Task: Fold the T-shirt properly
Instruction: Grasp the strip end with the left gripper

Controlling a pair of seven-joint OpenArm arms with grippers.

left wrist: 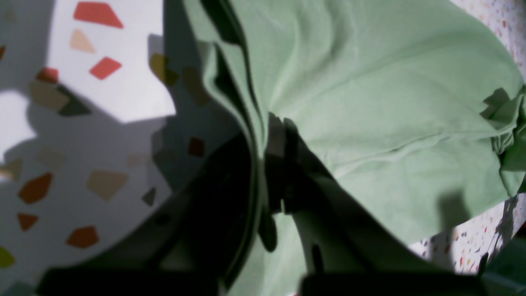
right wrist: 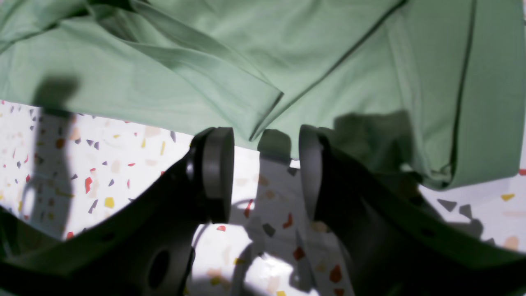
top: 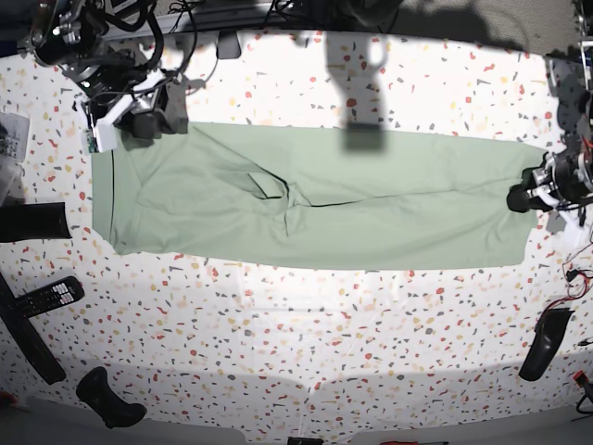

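White speckled table (top: pixel 306 324), strewn with red, yellow and grey flecks, carries the T-shirt (top: pixel 315 195), a pale mint-green cloth spread in a long band across the middle of the base view. Only that view takes in the whole cloth, with a small raised fold near its centre and dark odds and ends lying along the table's outer edges.

At the cloth's far end on the base view's right, the left pincer (top: pixel 521 197) sits on the edge. Its own wrist view shows what the base view cannot: the jaws are clenched on a thin ridge of the T-shirt, the fabric rising between them.

From the right wrist view, the right pincer (right wrist: pixel 265 168) is released, its two round pads apart above bare table, just beside the folded hem and clear of the cloth.
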